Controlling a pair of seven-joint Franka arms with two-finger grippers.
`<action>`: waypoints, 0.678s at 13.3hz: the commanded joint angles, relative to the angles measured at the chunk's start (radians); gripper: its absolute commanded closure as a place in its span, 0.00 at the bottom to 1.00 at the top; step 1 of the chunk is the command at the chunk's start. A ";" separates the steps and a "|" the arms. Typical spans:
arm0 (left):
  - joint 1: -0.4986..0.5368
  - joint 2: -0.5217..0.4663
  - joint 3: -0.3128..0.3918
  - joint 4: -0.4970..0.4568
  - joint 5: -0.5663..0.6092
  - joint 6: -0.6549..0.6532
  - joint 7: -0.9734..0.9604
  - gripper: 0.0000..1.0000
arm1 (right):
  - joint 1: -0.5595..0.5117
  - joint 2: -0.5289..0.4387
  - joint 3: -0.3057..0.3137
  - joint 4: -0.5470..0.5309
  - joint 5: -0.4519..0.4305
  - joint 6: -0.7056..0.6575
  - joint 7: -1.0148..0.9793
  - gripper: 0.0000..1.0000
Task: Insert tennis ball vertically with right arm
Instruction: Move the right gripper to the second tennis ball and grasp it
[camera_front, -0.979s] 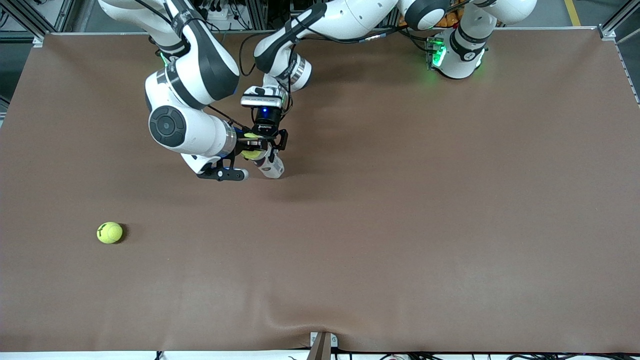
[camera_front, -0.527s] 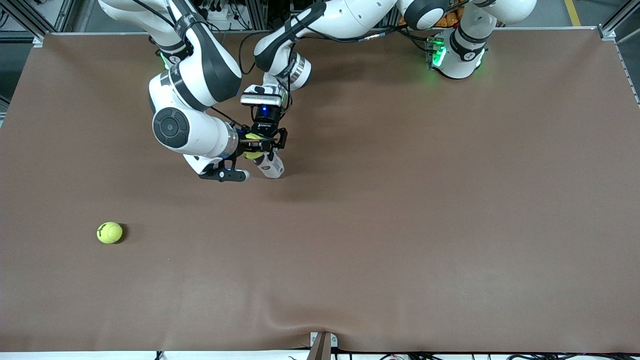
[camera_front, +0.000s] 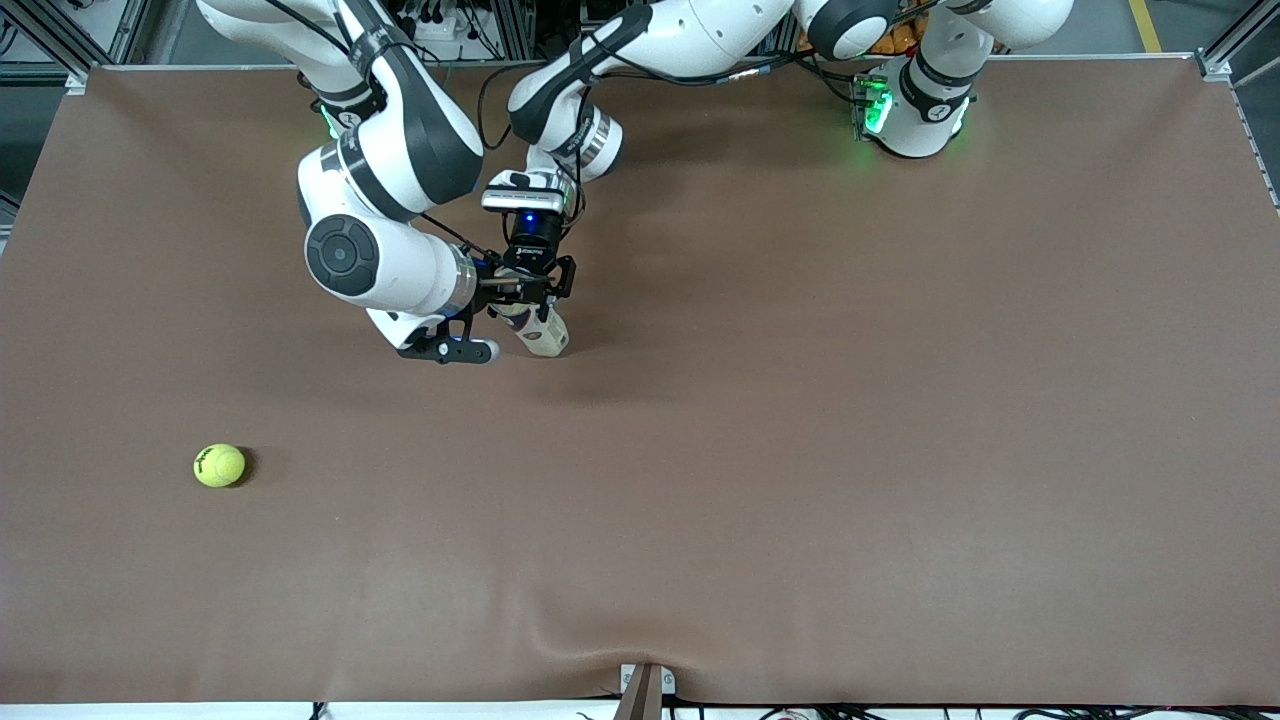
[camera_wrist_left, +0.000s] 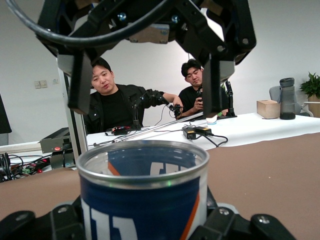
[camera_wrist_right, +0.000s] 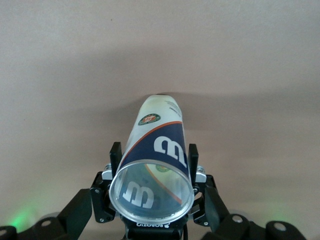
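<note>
A yellow-green felt tennis ball (camera_front: 219, 465) with a dark printed mark lies alone on the brown bench (camera_front: 800, 450). It sits toward the right arm's end, nearer to the front camera than either gripper and well apart from both.

The white right arm (camera_front: 385, 200) bends down from its base and ends in the black two-finger right gripper (camera_front: 503, 289). This gripper hangs directly over the mouth of a clear plastic tube (camera_front: 541, 334). In the left wrist view its fingers (camera_wrist_left: 80, 85) stand wide apart above the tube's rim, with nothing held between them.

The tube (camera_wrist_right: 159, 150) carries a dark blue and white label with a large white letter mark, an orange stripe and a small round emblem. A silver metal ring (camera_wrist_left: 142, 165) edges its open mouth, which faces up at the right gripper (camera_wrist_left: 147, 92). I cannot tell what is inside it.

The left gripper (camera_wrist_right: 154, 156) is clamped on the tube just below the rim, one black finger (camera_wrist_right: 116, 155) pressed to each side. The white left arm (camera_front: 690, 35) reaches in from its base at its own end of the bench.
</note>
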 joint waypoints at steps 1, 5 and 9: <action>-0.005 0.025 0.001 0.024 0.031 -0.019 -0.023 0.17 | -0.031 -0.019 -0.006 -0.004 -0.200 0.003 0.003 0.00; -0.005 0.022 0.001 0.024 0.029 -0.019 -0.023 0.17 | -0.196 -0.007 -0.006 0.041 -0.362 0.013 -0.213 0.00; -0.005 0.020 0.001 0.024 0.029 -0.019 -0.023 0.17 | -0.402 0.040 -0.006 0.052 -0.364 0.153 -0.575 0.00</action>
